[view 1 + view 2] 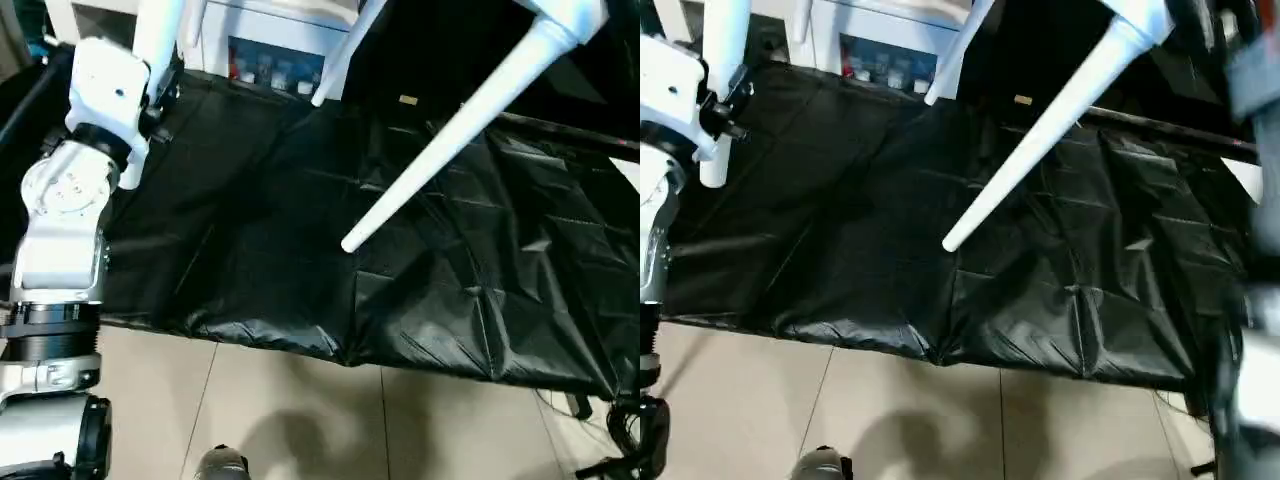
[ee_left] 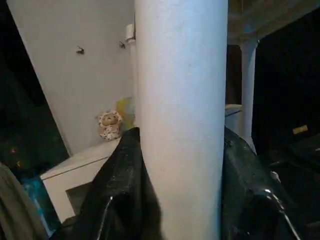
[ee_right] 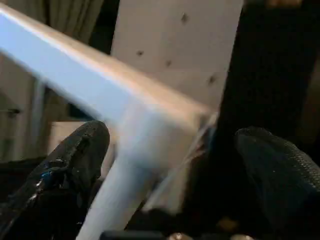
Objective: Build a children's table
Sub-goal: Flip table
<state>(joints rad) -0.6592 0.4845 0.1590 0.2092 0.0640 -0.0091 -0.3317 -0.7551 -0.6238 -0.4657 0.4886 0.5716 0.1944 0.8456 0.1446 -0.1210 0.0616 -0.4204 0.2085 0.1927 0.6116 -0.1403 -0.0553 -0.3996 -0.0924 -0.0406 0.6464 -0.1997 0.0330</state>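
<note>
**Desk:** Below the head camera, what have you got?

**Operator:** Black crinkled sheeting (image 1: 300, 250) spread over a low surface, pale tiled floor (image 1: 300, 420) in front of it. Behind stands a white cabinet (image 1: 270, 50) with small coloured items in a glass-fronted compartment. From the left wrist I also see a pale wall (image 2: 85, 75) and a small spotted toy (image 2: 110, 125) sitting on a white ledge.

**Desk:** Where's the table?

**Operator:** Held up in the air, above the sheeting. I see four white legs: one leg (image 1: 450, 140) slants down toward the middle of the sheeting, its free end hanging clear of it; a second leg (image 1: 345, 50) angles down farther back, near the cabinet; a third leg (image 1: 155, 60) runs beside my left arm; a fourth hangs just right of that one, by the cabinet. The tabletop's (image 3: 100, 90) edge and a corner where a leg joins it show, blurred, from the right wrist.

**Desk:** And the hands?

**Operator:** My left gripper (image 2: 180, 190) is about half open and clamped round the third leg, one black finger (image 2: 120, 190) pressed against each side of the tube. My right gripper (image 3: 175, 170) stands spread wide, fingers (image 3: 75, 165) apart on either side of that corner joint and gripping nothing.
</note>
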